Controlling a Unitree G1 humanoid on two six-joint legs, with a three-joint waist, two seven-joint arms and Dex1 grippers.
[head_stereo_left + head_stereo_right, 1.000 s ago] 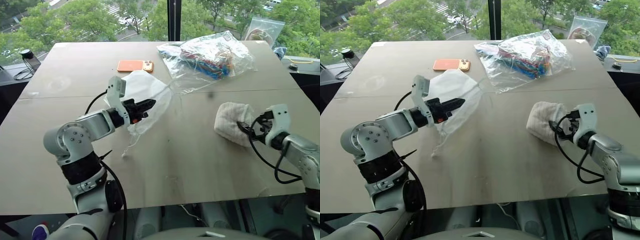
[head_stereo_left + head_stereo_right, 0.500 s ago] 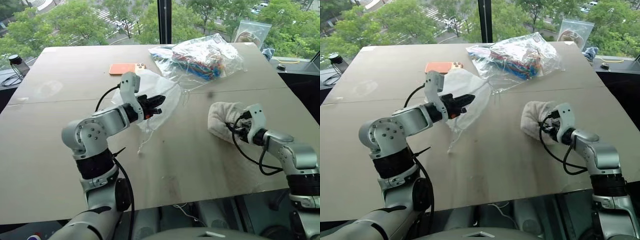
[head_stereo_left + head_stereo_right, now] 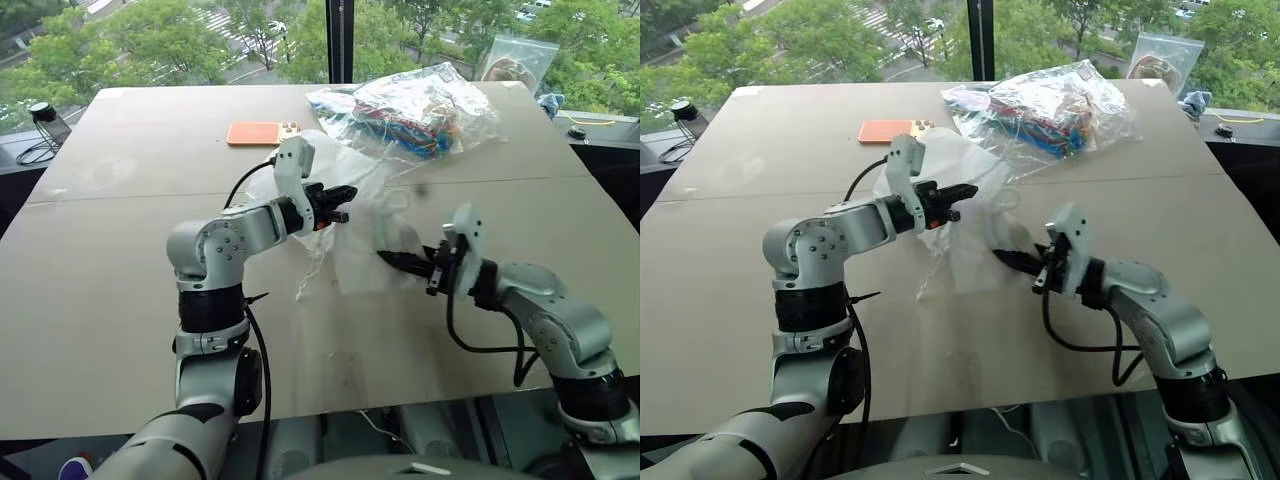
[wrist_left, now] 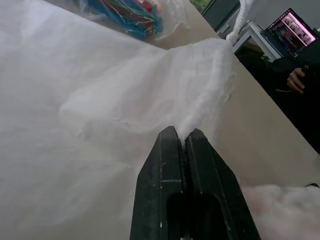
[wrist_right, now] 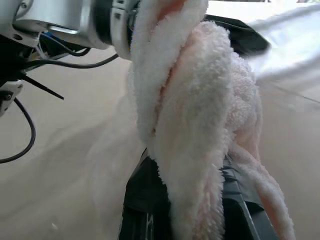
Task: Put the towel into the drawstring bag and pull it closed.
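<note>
So the left gripper sits just above centre of the head view, fingers pinched fully together on the thin fabric of the drawstring bag, holding the bag up off the table so it shows as a white sheet behind the gripper. In the left wrist view the two black fingers are pressed flat against each other with the bag cloth caught at their tips. The right gripper is a little right of centre, pointing toward the left of the frame, nearly closed and clamped on the towel; in its wrist view the fluffy off-white cloth bulges out right between its fingers. In the head view the towel sits against the bag and looks see-through from motion blur, it's still outside the mouth. A thin cord dangles from the bag toward the table. Orange phone upper left of centre, clear plastic bag with colourful stuff at the upper right
</note>
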